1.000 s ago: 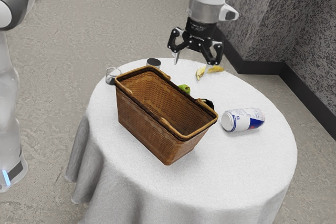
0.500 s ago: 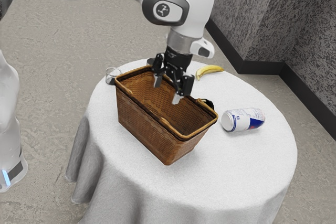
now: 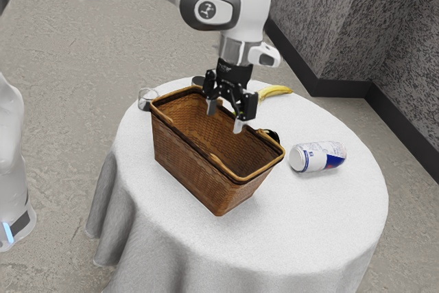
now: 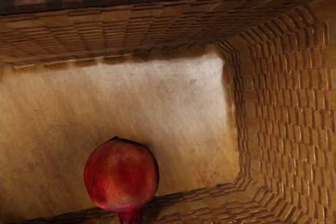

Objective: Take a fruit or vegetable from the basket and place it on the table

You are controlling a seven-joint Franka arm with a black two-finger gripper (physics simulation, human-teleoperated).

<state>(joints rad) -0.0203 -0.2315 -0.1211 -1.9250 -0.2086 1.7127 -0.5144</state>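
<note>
My gripper (image 3: 225, 119) is over the far long side of the wicker basket (image 3: 195, 175), pointing down with its two fingers apart and nothing between them. In the wrist view a red pomegranate (image 4: 121, 176) lies on the floor of the basket (image 4: 289, 93), close to one long wall, its crown end toward that wall. The basket's near wall hides the fruit in the exterior view. The white-clothed table (image 3: 309, 217) carries the basket.
A white and blue can (image 3: 317, 157) lies beside the basket at the exterior view's right. Behind the gripper is a yellow banana (image 3: 276, 91). A dark object (image 3: 271, 134) sits against the basket's far side, and a clear glass (image 3: 146, 99) stands by its left corner.
From beyond the basket, my gripper came down toward the exterior view's left and over it, then shifted slightly back toward that view's right. The basket and can stayed put.
</note>
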